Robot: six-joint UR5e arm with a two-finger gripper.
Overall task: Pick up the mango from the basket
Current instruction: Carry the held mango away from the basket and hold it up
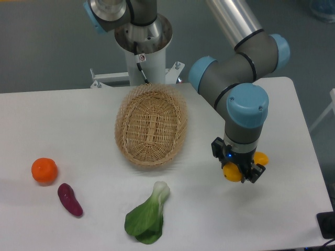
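Observation:
The woven wicker basket (151, 125) sits in the middle of the table with nothing in it. My gripper (242, 172) is to the right of the basket, well apart from it, pointing down over the white table. It is shut on the yellow-orange mango (231, 172), whose ends show on both sides of the fingers. The mango's middle is hidden by the gripper. I cannot tell whether the mango touches the table.
An orange tangerine (44, 170) and a dark purple sweet potato (69, 199) lie at the front left. A green bok choy (147, 215) lies in front of the basket. The arm's base column (143, 47) stands behind the basket. The table's right edge (309, 151) is near the gripper.

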